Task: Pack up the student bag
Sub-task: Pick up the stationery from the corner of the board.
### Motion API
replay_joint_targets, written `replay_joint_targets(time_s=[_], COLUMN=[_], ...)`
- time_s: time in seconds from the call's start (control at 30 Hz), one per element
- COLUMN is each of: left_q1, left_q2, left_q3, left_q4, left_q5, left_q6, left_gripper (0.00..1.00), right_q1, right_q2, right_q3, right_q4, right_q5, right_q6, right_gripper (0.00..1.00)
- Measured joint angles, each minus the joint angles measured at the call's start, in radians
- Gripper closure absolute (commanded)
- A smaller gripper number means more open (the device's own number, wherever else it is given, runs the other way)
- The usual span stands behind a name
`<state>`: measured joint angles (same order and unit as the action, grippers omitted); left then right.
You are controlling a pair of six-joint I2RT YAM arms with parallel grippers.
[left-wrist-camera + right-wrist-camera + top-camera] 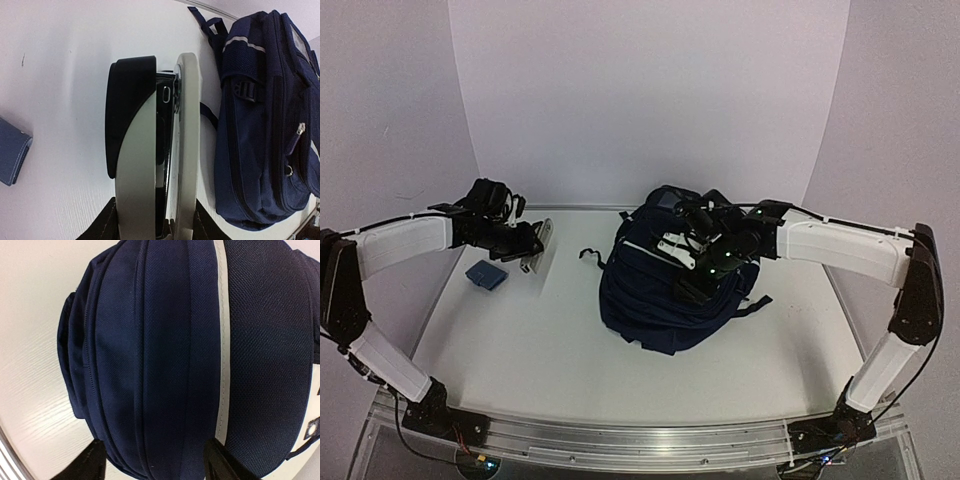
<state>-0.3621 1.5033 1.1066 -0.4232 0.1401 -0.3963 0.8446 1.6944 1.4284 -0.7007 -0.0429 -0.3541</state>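
The student bag, dark navy with pale zip lines, lies right of the table's middle. My right gripper rests on top of it. In the right wrist view the bag bulges up between both black fingers, and the gripper is open over that thick ridge of fabric. My left gripper hovers left of the bag, shut on a grey and black stapler. The left wrist view shows the stapler wedged upright between the jaws of the gripper, with the bag close on its right.
A small blue pouch lies on the white table left of the left gripper; its corner shows in the left wrist view. A loose black strap trails from the bag's left side. Pale walls close in the back and sides.
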Motion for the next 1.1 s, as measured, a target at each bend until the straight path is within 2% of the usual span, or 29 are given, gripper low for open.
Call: replay_joint_targets(time_s=[0.13,0.2,0.3,0.43,0.8,1.1], left_q1=[-0.019,-0.022,-0.024,-0.038,-0.139,-0.312], left_q2=[-0.109,-0.158,-0.219,-0.250,-0.324,-0.334], left_q3=[-0.062,-0.077,-0.090,-0.099,-0.154,-0.148], left_q4=[-0.028,-0.051,-0.073,-0.075,-0.129,-0.127], left_q5=[0.015,0.016,0.017,0.016,0.036,0.050], left_q6=[-0.018,-0.025,-0.030,-0.032,-0.006,0.037], left_gripper=[0.90,0.90,0.91,0.93,0.96,0.96], right_q1=[0.009,0.009,0.017,0.020,0.007,-0.034], right_q2=[0.027,0.042,0.058,0.060,0.072,0.215], right_q3=[0.004,0.007,0.020,0.044,0.210,0.460], right_q4=[0.005,0.004,-0.004,-0.019,-0.086,-0.150], right_q5=[0.102,0.125,0.139,0.137,0.099,-0.057], right_q6=[-0.016,-0.021,-0.029,-0.031,0.000,0.113], right_gripper=[0.51,0.58,0.73,0.98,1.00,1.00])
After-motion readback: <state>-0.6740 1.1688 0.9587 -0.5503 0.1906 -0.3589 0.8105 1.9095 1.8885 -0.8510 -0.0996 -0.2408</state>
